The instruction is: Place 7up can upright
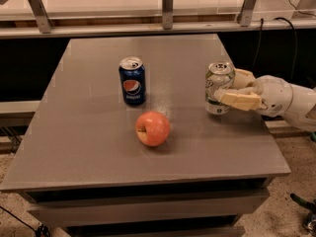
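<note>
Gripper [227,87] clamped on the 7up can [218,80] near the table's right edge

Reaching in from the right, its two fingers press either side of the upright can, whose base meets the matte grey table [98,147]. A Pepsi can [132,81] and an apple [152,128] sit apart to the left. A pale rail on metal posts [168,6] runs behind, with speckled floor [291,216] below.

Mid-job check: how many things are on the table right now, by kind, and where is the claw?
Soda cans: 2 (7up can, Pepsi can)
Apples: 1 (apple)
Total: 3
The claw is at the right side of the table, closed around the upright 7up can.
</note>
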